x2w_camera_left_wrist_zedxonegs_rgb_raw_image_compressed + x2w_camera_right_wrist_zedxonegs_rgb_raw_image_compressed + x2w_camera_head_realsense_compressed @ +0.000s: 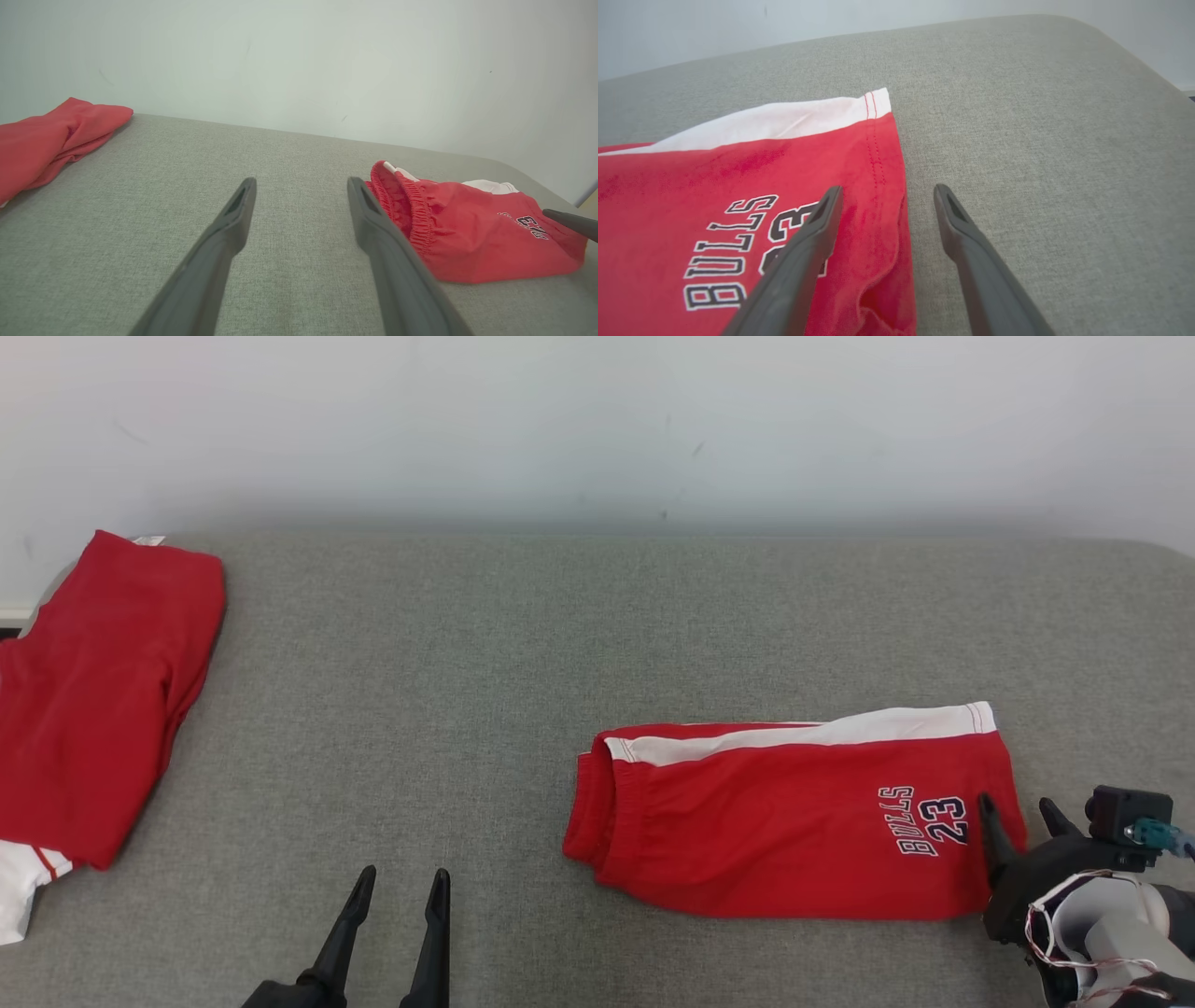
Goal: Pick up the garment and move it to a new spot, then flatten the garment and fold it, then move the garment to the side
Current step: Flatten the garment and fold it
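Straddling the hem of the folded shorts (794,821) at the near right of the bench (560,635), the jaws of the right gripper (1015,803) gaped empty, like those of the left gripper (403,873); the move aside seemed in hand, needing a firm pinch there.

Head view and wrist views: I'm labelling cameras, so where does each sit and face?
Head view: on the head, facing down at the grey surface and shorts; left fingers, right fingers show.
Left wrist view: left arm, low, facing the wall along its fingers.
Right wrist view: right arm, above the shorts' hem, its fingers astride it.
Both wrist views share the shorts.
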